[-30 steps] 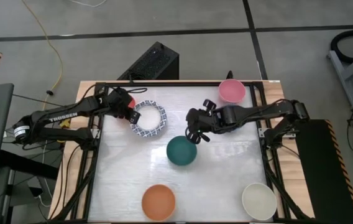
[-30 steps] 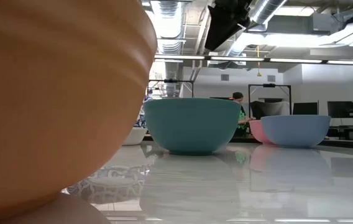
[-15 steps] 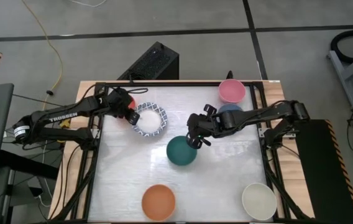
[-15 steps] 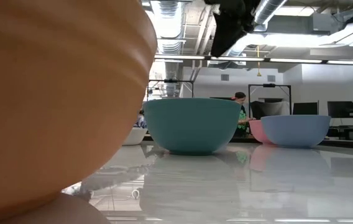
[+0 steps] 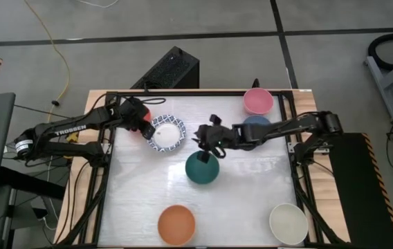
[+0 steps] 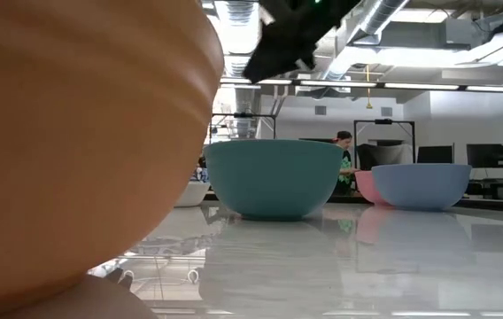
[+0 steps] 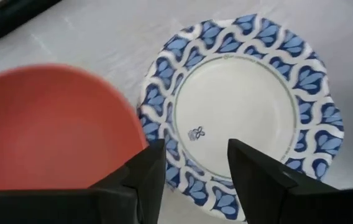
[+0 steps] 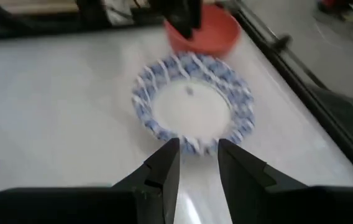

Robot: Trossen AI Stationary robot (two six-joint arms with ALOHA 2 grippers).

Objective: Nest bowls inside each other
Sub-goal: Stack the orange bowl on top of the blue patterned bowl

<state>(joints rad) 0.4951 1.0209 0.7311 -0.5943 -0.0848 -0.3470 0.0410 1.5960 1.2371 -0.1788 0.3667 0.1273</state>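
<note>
Overhead, the plate (image 5: pixel 167 133) serves as landmark: the left pincer (image 5: pixel 141 126) sits at its left edge beside the red bowl (image 5: pixel 143 113), and the right pincer (image 5: pixel 209 140) hovers to its right, above the green bowl (image 5: pixel 202 168). At worktop level, green sits untouched. Each wrist view shows parted, empty fingers. My worry is either pincer catching the plate rather than a bowl.
</note>
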